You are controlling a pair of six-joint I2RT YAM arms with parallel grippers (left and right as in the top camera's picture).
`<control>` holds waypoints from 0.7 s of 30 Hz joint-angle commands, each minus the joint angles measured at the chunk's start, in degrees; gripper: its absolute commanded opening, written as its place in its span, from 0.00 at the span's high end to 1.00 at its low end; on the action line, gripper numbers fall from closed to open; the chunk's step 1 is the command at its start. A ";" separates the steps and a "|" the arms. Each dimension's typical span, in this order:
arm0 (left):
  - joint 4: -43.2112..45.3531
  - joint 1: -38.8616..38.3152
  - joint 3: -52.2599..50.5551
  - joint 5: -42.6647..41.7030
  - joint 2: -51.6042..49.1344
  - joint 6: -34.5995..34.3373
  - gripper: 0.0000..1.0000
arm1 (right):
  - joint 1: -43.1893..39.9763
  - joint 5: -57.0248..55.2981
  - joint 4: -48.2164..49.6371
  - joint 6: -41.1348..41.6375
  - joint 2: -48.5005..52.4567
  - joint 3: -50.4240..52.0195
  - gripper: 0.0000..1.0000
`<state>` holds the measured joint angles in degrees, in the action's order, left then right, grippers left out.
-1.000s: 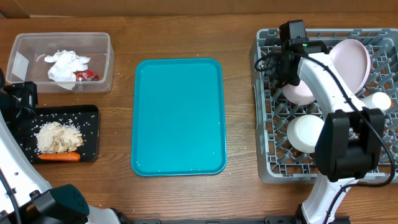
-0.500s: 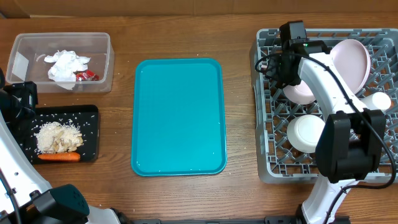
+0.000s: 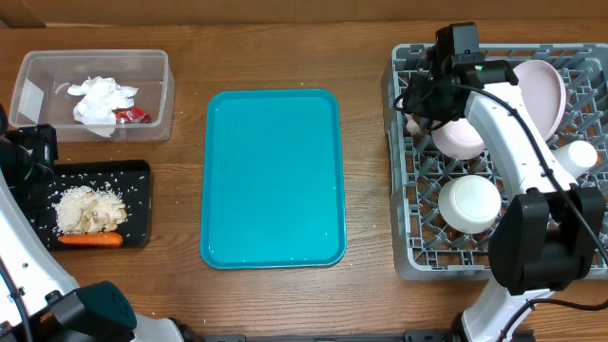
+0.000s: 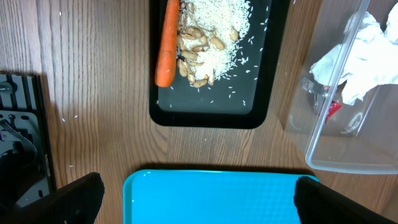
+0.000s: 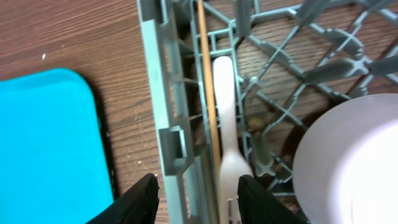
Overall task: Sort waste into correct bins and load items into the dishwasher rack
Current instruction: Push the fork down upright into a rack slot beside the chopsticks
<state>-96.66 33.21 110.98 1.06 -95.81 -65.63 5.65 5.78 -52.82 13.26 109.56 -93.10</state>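
Observation:
The grey dishwasher rack (image 3: 408, 249) at the right holds the pink plate (image 3: 538, 90), two white bowls (image 3: 460, 141) (image 3: 470, 202) and the cup (image 3: 580, 152). My right gripper (image 3: 419, 101) hovers over the rack's far-left corner. In the right wrist view it (image 5: 199, 202) is open, and the white fork (image 5: 224, 106) lies in the rack (image 5: 152, 74) between its fingers. The clear tub (image 3: 157, 90) holds napkins (image 3: 100, 98) and the red wrapper (image 3: 133, 115). The black tray (image 3: 141, 204) holds food scraps (image 3: 88, 209) and the carrot (image 3: 90, 239). My left gripper (image 4: 199, 202) is open and empty.
The teal serving tray (image 3: 274, 180) lies in the middle of the table with nothing on it. The left arm (image 3: 33, 152) stands at the left edge beside the black tray. A bowl rim (image 5: 348, 162) is close to the right gripper's right finger.
My right arm has risen slightly over the rack. The left arm has not moved.

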 commanded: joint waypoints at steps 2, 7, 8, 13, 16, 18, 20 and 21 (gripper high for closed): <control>-0.13 0.04 0.11 0.44 0.07 0.70 0.00 | -0.15 1.92 -2.19 -1.05 -2.34 -1.62 0.53; -0.13 0.04 0.11 0.42 0.07 0.70 0.00 | -0.15 2.47 -8.24 -0.61 -5.64 -5.25 0.39; -0.13 0.04 0.11 0.42 0.07 0.70 0.00 | -0.15 2.47 -8.96 0.44 -6.43 -5.38 0.40; -0.13 0.04 0.11 0.42 0.07 0.70 0.00 | -0.15 0.98 -9.33 0.48 -5.11 -3.98 0.50; -0.13 0.04 0.11 0.44 0.07 0.70 0.00 | -0.13 1.05 -9.22 0.74 -3.08 -2.47 0.51; -0.13 0.04 0.11 0.42 0.07 0.70 0.00 | 0.04 1.42 -9.16 0.68 -2.10 -1.75 0.50; -0.13 0.04 0.11 0.44 0.07 0.70 0.00 | 0.42 1.31 -9.03 0.66 -1.27 -1.31 0.51; -0.13 0.04 0.11 0.44 0.07 0.70 0.00 | 0.76 0.26 -8.87 0.68 -0.42 -1.31 0.51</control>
<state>-96.64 33.21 110.98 1.06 -95.81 -65.63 5.74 7.25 -62.17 13.50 107.11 -95.26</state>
